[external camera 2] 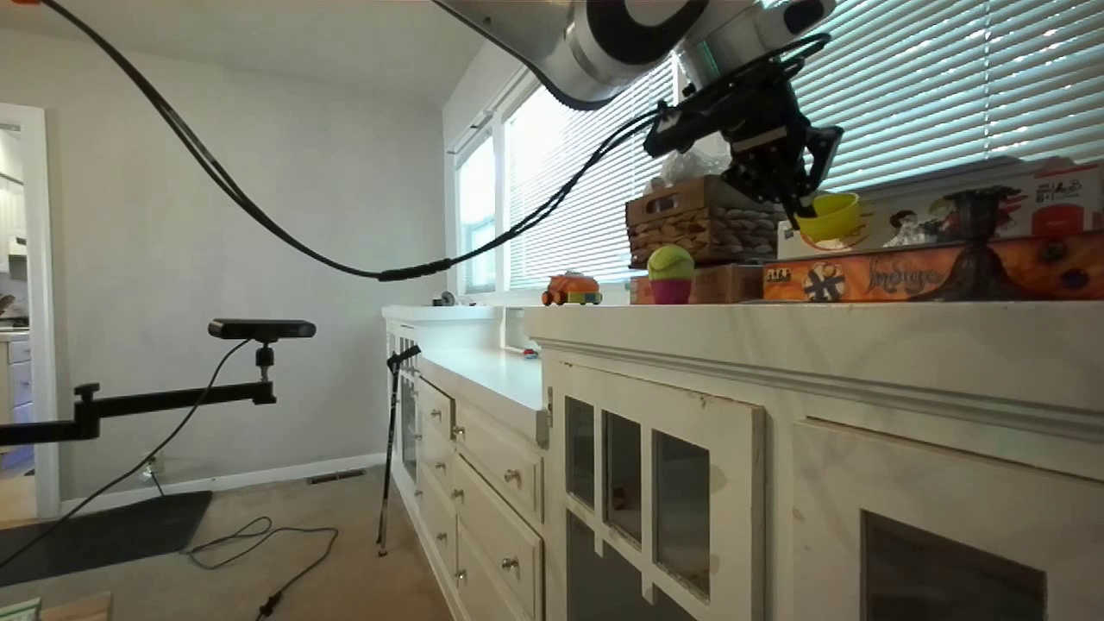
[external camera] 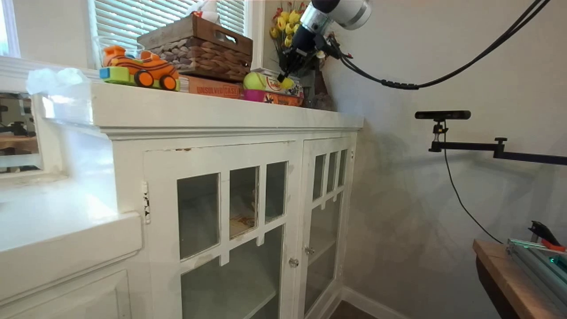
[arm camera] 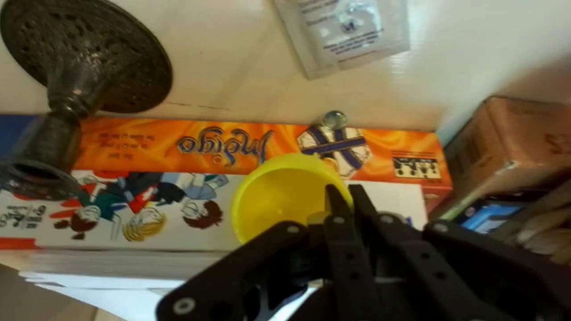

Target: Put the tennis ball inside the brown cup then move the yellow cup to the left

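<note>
- And the yellow cup (arm camera: 285, 200) is caught at the rim by the claw (arm camera: 346, 192), jaws pinched almost together on its thin wall, one finger inside, one outside!
- The edge is presumably favoured because little spread is needed there.
- Lower than the claw and off to one side, the tennis ball (external camera 2: 670, 260) is seated in the pink cup (external camera 2: 671, 291), probably meant by "brown"; step one is judged done.
- Below the claw, an orange box (external camera 2: 901, 274) is seen; whether the yellow cup is borne by it cannot be told.
</note>
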You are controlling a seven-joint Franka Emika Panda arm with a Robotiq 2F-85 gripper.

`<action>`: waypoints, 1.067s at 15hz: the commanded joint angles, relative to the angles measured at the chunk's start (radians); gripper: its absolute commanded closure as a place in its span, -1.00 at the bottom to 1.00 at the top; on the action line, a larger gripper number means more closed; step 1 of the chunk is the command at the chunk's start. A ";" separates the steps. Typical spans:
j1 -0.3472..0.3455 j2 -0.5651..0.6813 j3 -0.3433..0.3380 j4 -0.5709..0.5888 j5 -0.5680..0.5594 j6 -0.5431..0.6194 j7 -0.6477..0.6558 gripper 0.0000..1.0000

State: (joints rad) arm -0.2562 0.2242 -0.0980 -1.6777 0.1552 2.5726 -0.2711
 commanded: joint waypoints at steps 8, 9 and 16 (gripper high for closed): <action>0.067 0.008 0.040 0.143 -0.011 -0.395 -0.075 0.97; 0.072 0.013 0.038 0.151 -0.021 -0.415 -0.073 0.97; 0.080 0.046 0.037 0.169 -0.062 -0.476 -0.120 0.97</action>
State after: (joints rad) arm -0.1813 0.2410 -0.0561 -1.5508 0.1310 2.1361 -0.3594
